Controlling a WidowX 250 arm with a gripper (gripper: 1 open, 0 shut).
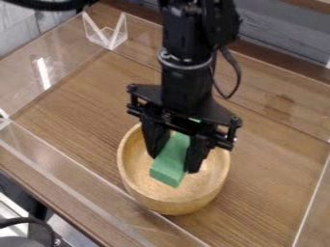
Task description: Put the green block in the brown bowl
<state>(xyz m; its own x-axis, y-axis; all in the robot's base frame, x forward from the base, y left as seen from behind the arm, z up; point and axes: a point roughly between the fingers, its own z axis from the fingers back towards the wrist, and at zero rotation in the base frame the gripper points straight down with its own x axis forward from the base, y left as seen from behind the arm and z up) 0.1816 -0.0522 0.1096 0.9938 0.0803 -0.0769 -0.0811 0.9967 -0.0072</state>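
The green block (175, 165) hangs between the two black fingers of my gripper (180, 154), which is shut on it and points straight down. Block and fingertips are inside the hollow of the brown bowl (139, 189), a round wooden bowl near the front of the table. The block's lower end is close to the bowl's floor; whether it touches I cannot tell. My black arm rises from the gripper toward the top of the view and hides the bowl's far rim.
Clear acrylic walls (77, 208) fence the wooden tabletop on the front and left. A small clear stand (106, 31) sits at the back left. A grey wall runs along the back right.
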